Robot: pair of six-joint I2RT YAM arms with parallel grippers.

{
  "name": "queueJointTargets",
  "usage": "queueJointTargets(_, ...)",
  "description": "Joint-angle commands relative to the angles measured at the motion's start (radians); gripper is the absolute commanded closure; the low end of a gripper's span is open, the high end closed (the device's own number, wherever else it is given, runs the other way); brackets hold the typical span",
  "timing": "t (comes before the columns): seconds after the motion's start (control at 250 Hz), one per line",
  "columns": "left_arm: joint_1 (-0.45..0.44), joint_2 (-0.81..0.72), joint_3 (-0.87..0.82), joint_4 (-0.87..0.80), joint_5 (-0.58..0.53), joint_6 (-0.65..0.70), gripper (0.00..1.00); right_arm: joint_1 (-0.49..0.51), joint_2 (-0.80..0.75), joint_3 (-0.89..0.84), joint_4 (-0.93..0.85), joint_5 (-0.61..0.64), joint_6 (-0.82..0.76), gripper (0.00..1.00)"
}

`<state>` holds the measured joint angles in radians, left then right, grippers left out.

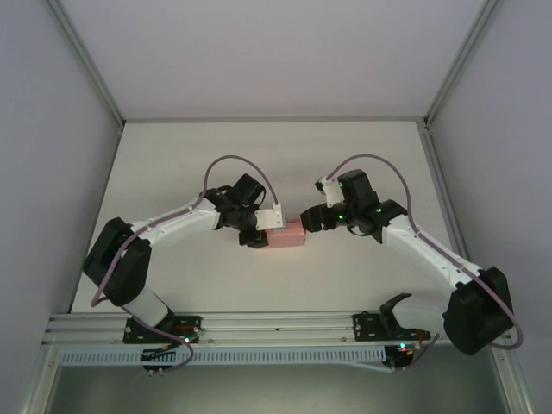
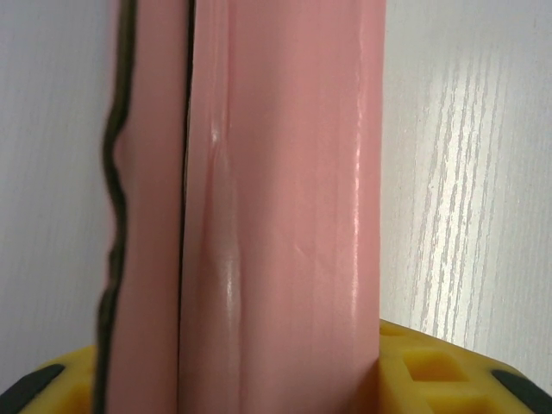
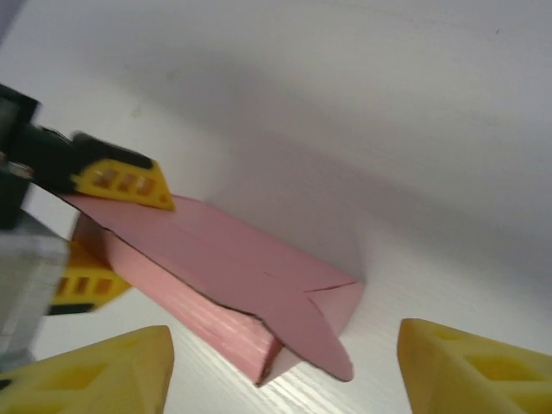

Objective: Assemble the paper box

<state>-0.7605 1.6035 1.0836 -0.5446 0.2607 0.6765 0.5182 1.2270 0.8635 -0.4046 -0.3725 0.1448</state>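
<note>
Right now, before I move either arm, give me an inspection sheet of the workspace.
Surface: white wood-grain table, flat.
Job's things: pink folded paper box at table centre; its pointed end flap juts out.
Clutter: nothing seen.
Grippers: left gripper shut on the box's left end; right gripper open at the flap end, not gripping.
Cables: grey-purple cables loop above both arms, off the box.
Surroundings: pale enclosure walls; aluminium rail at near edge.
</note>
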Motion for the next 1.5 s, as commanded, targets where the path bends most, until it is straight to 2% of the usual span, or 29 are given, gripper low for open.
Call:
queueJointTargets(0.0,0.01,0.03,0.012,-0.025,0.032,0.027,0.62,0.019,0.039,0.047,-0.039,0.057,-0.068,0.37)
queueJointTargets(0.116,0.011,0.039,0.014,-0.026,0.032,0.029,0.61,0.023,0.08,0.067,-0.052,0.058,-0.083,0.43)
queueJointTargets(0.208,0.012,0.048,0.024,-0.032,0.028,0.023,0.61,0.025,0.095,0.073,-0.056,0.056,-0.087,0.54)
queueJointTargets(0.26,0.011,0.051,0.028,-0.034,0.025,0.022,0.61,0.026,0.101,0.074,-0.054,0.053,-0.084,0.64)
queueJointTargets(0.499,0.01,0.063,0.059,-0.037,0.004,-0.009,0.6,0.029,0.1,0.092,-0.065,0.023,0.005,0.89)
queueJointTargets(0.815,0.004,0.098,0.088,-0.046,-0.052,-0.041,0.6,0.028,0.185,0.161,-0.119,-0.143,0.256,1.0)
queueJointTargets(1.342,0.0,0.097,0.088,-0.049,-0.064,-0.039,0.6,0.006,0.257,0.222,-0.125,-0.397,0.459,1.0)
queueJointTargets(1.497,0.001,0.098,0.089,-0.048,-0.064,-0.039,0.6,0.001,0.264,0.243,-0.136,-0.402,0.475,1.0)
